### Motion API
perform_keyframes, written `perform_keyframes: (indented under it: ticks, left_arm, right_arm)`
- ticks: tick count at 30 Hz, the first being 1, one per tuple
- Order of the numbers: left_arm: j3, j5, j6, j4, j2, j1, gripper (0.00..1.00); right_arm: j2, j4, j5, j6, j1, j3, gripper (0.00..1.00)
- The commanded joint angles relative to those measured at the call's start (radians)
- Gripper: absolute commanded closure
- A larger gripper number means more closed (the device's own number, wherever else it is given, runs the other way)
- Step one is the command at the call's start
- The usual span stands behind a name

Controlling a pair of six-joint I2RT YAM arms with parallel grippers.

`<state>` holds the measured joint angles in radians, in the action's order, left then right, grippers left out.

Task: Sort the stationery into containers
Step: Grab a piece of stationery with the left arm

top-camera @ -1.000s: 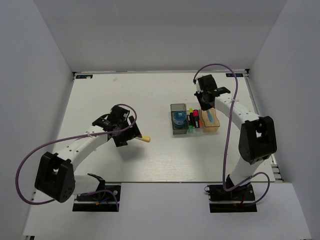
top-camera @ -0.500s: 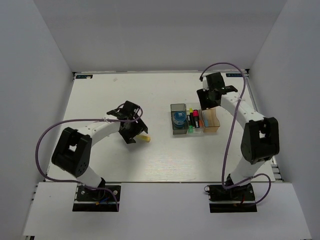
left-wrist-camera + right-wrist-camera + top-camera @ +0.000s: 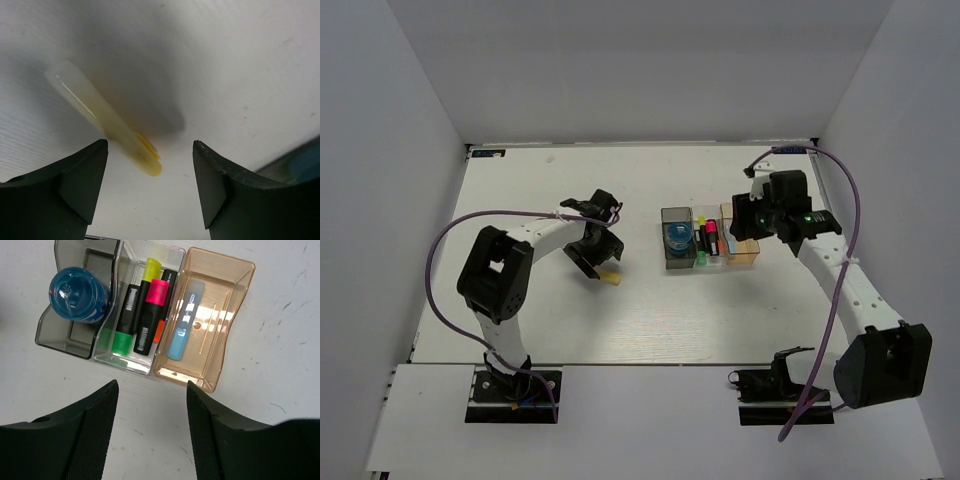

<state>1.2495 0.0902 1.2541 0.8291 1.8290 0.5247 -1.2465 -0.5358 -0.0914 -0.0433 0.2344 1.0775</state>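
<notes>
The left gripper (image 3: 150, 167) hangs over the pale yellow stick (image 3: 100, 112), jaws spread wide and gripping nothing; the stick lies flat on the table (image 3: 240, 75) between them. From above, the gripper hides all but the stick's tip. A second ago this arm reached from further left; the stick has not shifted. The right gripper (image 3: 152, 387), jaws parted and empty, has opened and risen from the tan bin. The grey bin (image 3: 75, 337) holds the blue roll (image 3: 77, 295), the clear bin (image 3: 127, 367) the highlighters (image 3: 145, 322), the orange one mostly buried, and the tan bin (image 3: 230, 270) a light blue stick (image 3: 182, 325). Their barcode labels are too small to read
</notes>
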Motion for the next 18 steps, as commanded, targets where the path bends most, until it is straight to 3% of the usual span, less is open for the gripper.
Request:
perform_keyframes:
  ticks: [1, 11, 18]
  left_arm:
    - [-0.036, 0.023, 0.057, 0.041, -0.017, 0.008, 0.21]
    - [-0.038, 0.052, 0.116, 0.048, 0.033, 0.026, 0.26]
    - [-0.038, 0.069, 0.130, 0.039, 0.084, 0.026, 0.53]
  right_arm:
    - [0.044, 0.030, -0.064, 0.019, -0.030, -0.025, 0.40]
    - [0.097, 0.028, -0.139, 0.037, -0.082, -0.050, 0.40]
    - [0.134, 0.023, -0.200, 0.068, -0.139, -0.065, 0.40]
